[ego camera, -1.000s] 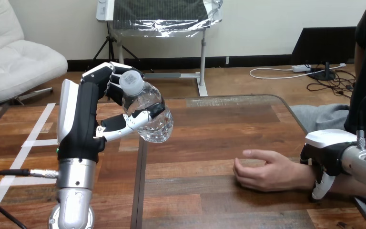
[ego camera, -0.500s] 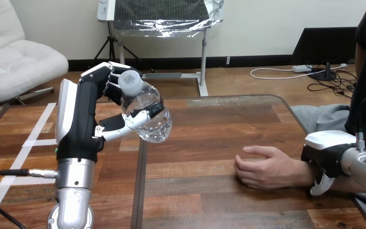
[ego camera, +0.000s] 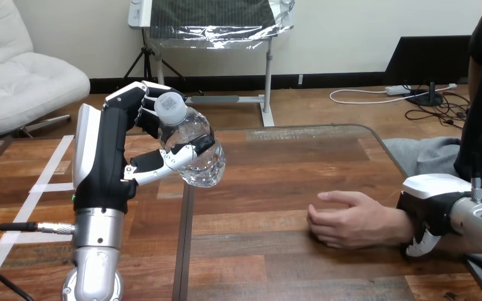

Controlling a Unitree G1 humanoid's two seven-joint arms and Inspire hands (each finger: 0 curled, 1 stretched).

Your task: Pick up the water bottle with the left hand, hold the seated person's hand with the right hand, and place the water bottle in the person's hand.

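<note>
Cam: I'm on the head cam, up on the robot's head.
Facing: fwd & down across the wooden table.
Range: close in; left hand looms lg at frame left, right hand near right edge.

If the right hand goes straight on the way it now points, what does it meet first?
Probably the person's wrist: the right hand points toward the view's left, at it, and may be touching it; depth is unclear.
</note>
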